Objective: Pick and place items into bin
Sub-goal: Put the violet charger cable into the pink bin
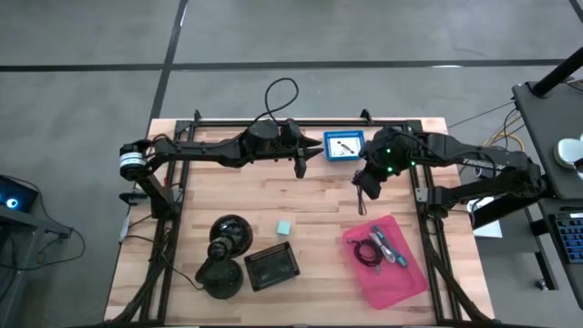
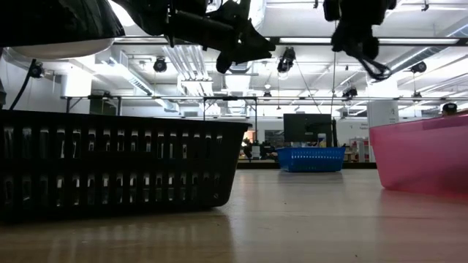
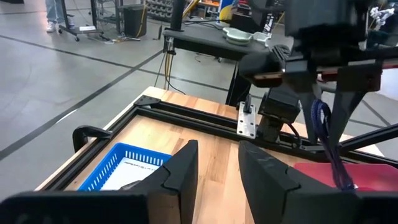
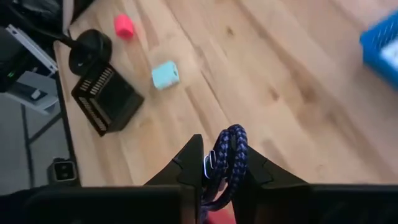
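Dark blue braided cable (image 4: 225, 163) hung looped between the fingers of the right gripper (image 4: 219, 173), which were closed on it above the pale wooden worktop (image 1: 319, 205). In the high view that gripper (image 1: 367, 189) was held over the worktop's right half, toward the far edge, above and just short of the shallow pink plastic bin (image 1: 386, 261) lying near the right front corner. A coiled black cable (image 1: 369, 252) and a teal-handled tool (image 1: 386, 244) already lay inside the bin. A small pale teal cube (image 1: 285, 227) sat alone on bare wood near the middle of the worktop, toward the front edge; the right wrist view showed it (image 4: 165, 74) beside a small black slotted basket (image 4: 106, 98). That basket (image 1: 271, 266) stood near the front edge, just right of a black desk lamp (image 1: 225, 253). A small pink-red object (image 4: 124, 25) showed beyond the cube in the right wrist view; what it was could not be told.

The left gripper (image 1: 299, 164) hung over the far middle of the worktop, its fingers (image 3: 182, 171) parted by a narrow gap and holding nothing. Just beside it, at the far edge, stood a small blue plastic tray (image 1: 343, 146) carrying a white packet (image 1: 344, 147).
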Action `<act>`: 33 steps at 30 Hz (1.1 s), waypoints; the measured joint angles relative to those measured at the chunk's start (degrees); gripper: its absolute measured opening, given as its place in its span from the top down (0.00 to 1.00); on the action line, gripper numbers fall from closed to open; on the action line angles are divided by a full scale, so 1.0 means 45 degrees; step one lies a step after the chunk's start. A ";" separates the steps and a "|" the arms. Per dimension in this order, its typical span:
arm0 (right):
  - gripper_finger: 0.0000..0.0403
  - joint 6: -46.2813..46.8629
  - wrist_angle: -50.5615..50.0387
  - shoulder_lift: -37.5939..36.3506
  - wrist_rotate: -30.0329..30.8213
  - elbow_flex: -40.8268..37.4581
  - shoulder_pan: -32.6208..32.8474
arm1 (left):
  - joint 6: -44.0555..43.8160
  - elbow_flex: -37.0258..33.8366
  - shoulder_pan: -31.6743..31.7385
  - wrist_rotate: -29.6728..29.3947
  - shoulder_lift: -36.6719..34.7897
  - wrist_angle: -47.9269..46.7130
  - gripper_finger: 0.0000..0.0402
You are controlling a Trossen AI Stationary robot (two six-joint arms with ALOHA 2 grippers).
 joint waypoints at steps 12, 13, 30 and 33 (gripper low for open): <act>0.91 0.2594 -0.1251 -0.0165 -0.1729 -0.0008 0.1210 | 0.0008 0.0000 0.0016 0.0010 -0.0005 -0.0230 0.75; 0.91 0.2773 -0.1515 -0.0165 -0.1732 -0.0021 0.1455 | 0.0025 0.0000 0.0016 0.0010 -0.0005 -0.0350 0.75; 0.91 0.6851 -0.1908 0.0030 -0.1722 -0.2467 0.5703 | 0.0442 -0.0029 0.0021 0.0009 -0.0019 -0.0678 0.75; 0.91 0.7181 -0.1734 0.0020 -0.1721 -0.2930 0.5912 | 0.0442 -0.0034 0.0021 0.0008 -0.0019 -0.0676 0.75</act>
